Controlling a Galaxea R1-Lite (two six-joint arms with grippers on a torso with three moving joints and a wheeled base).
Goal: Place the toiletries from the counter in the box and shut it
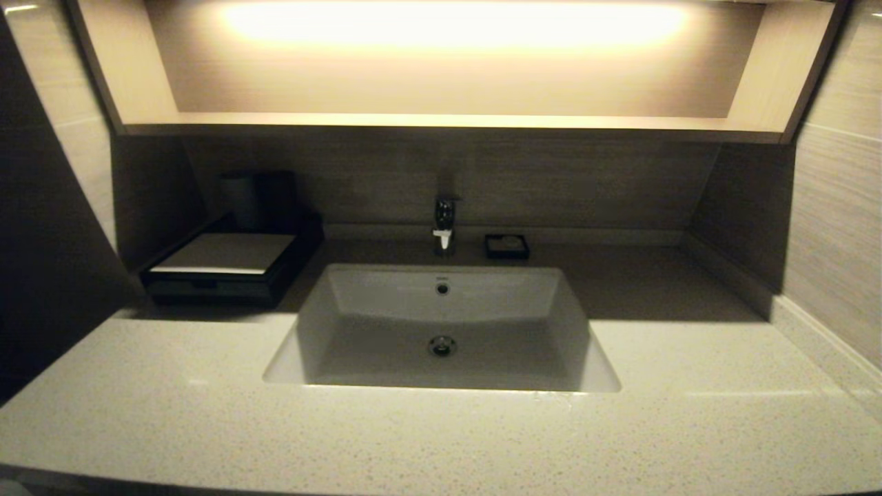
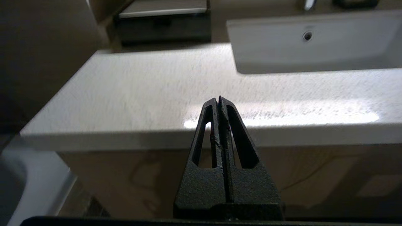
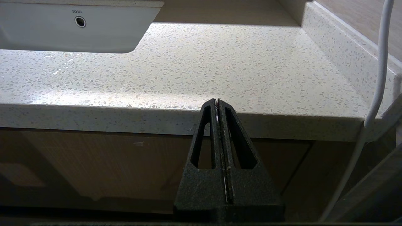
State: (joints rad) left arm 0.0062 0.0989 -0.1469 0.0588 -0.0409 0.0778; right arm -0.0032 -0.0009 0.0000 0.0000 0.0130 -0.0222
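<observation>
Nearest us, our left gripper (image 2: pixel 219 99) and right gripper (image 3: pixel 218 102) hang before the counter's (image 1: pixel 441 441) front edge, fingers pressed together, empty. The box (image 1: pixel 224 265) sits closed at the back left corner, beside the sink (image 1: pixel 441 331); we see no toiletries.

The left gripper (image 2: pixel 219 99) pointed level and forward, its two black fingers (image 2: pixel 209 131) pressed together along their whole length with nothing between them. The right gripper (image 3: pixel 218 102) sat in the same pose, fingers (image 3: pixel 234 138) closed flat against each other and empty. In each wrist view the closed tips pointed toward twelve o'clock; neither arm showed in the head view.
</observation>
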